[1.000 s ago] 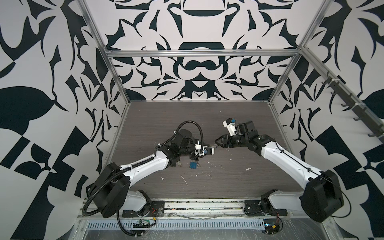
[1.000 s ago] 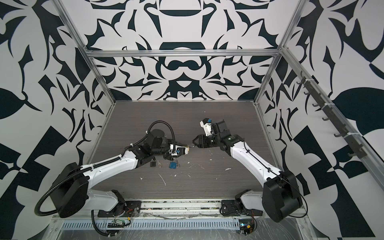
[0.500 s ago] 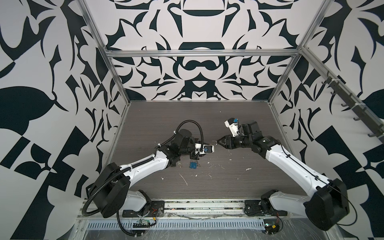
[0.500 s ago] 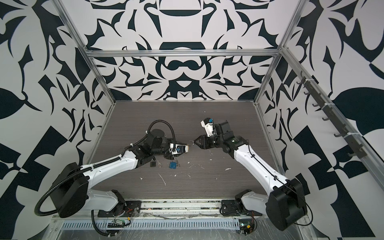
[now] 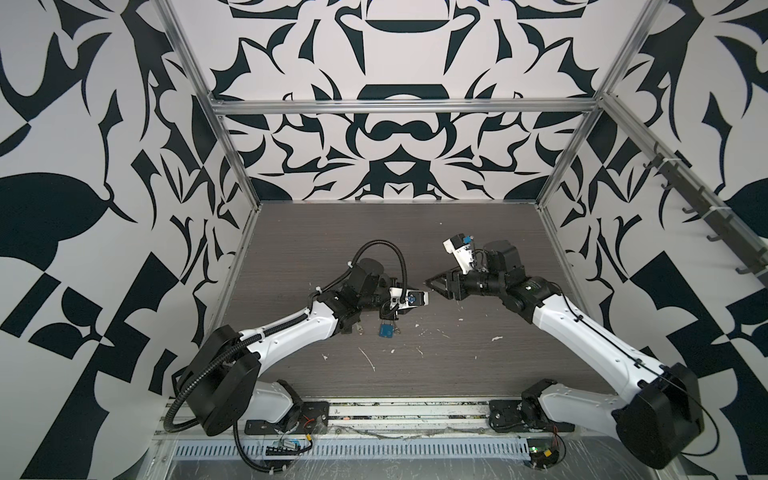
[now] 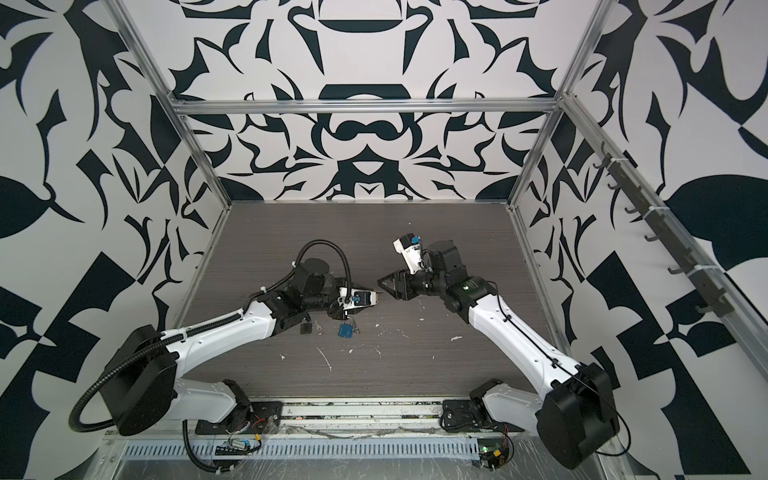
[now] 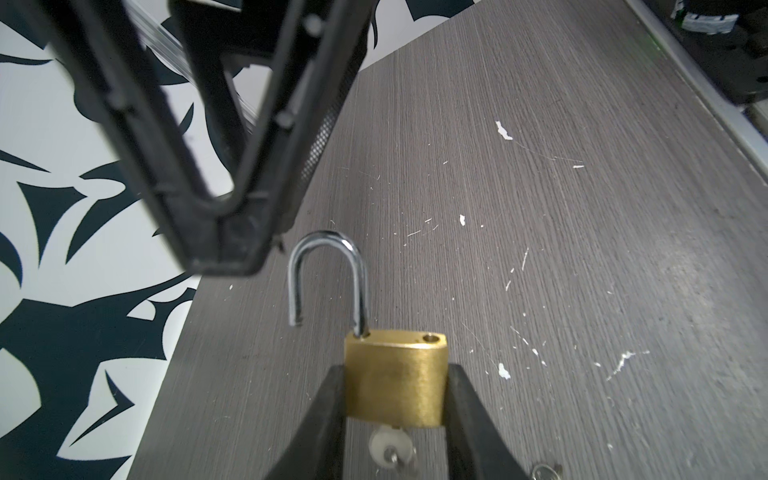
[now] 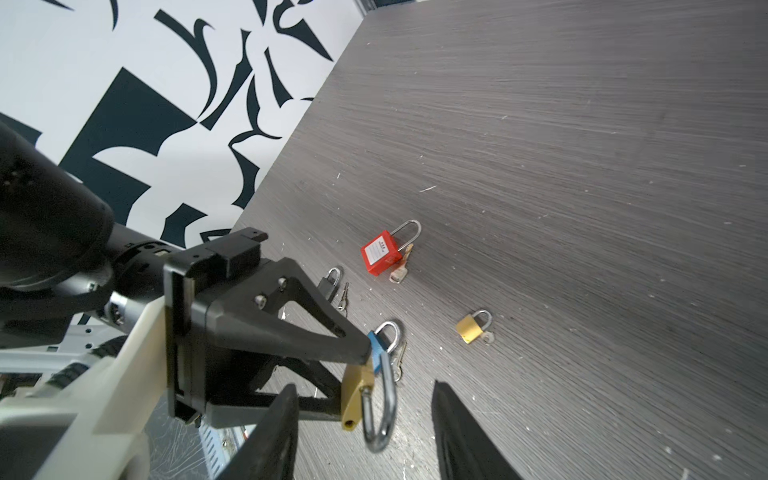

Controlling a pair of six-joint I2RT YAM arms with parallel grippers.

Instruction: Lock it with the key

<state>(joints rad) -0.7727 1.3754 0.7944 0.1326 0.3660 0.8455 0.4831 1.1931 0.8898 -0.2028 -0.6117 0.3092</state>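
While the left gripper (image 5: 419,298) clamps a brass padlock (image 7: 397,376), its shackle (image 7: 328,266) stands open.
Right gripper (image 5: 433,286) hovers near the shackle, fingers parted, holding nothing.

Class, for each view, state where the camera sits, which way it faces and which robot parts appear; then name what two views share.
Both top views: high at the near side, looking down on the table; left arm and right arm whole, left gripper facing right gripper.
Left wrist: behind the left gripper, looking along its fingers at the clamped brass padlock; right gripper ahead.
Right wrist: behind the open right gripper, facing the left gripper; red padlock lying beyond.
Shared: both wrist views show the brass padlock.
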